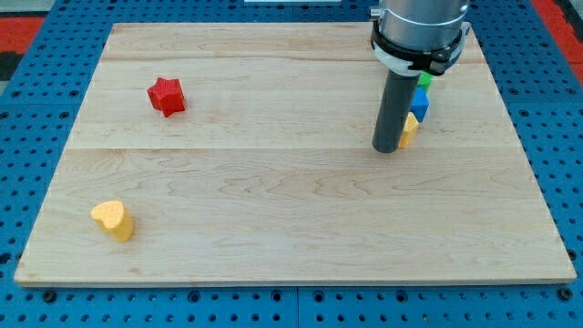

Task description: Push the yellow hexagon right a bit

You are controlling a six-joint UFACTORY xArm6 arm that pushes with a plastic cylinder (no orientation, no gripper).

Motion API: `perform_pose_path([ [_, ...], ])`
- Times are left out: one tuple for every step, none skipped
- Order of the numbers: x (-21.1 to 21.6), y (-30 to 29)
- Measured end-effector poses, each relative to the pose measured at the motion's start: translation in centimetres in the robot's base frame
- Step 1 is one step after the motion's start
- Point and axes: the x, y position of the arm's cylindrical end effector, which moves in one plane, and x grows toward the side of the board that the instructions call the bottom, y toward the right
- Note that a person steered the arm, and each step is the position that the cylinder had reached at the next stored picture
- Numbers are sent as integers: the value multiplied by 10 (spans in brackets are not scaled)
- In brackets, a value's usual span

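A small yellow block [410,129], the hexagon as far as its shape shows, sits on the wooden board at the view's right, partly hidden behind my rod. My tip [386,149] rests on the board just to its left, touching or nearly touching it. A blue block [420,101] stands right above the yellow one, and a green block [425,79] peeks out above that, mostly hidden by the arm.
A red star [167,95] lies at the view's upper left. A yellow heart [112,220] lies at the lower left. The wooden board [273,182] sits on a blue perforated table; its right edge is some way beyond the yellow block.
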Motion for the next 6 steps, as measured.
perform_pose_path([
  [-6,-26],
  [-20,-30],
  [-30,-21],
  [-28,-14],
  [-26,-8],
  [-26,7],
])
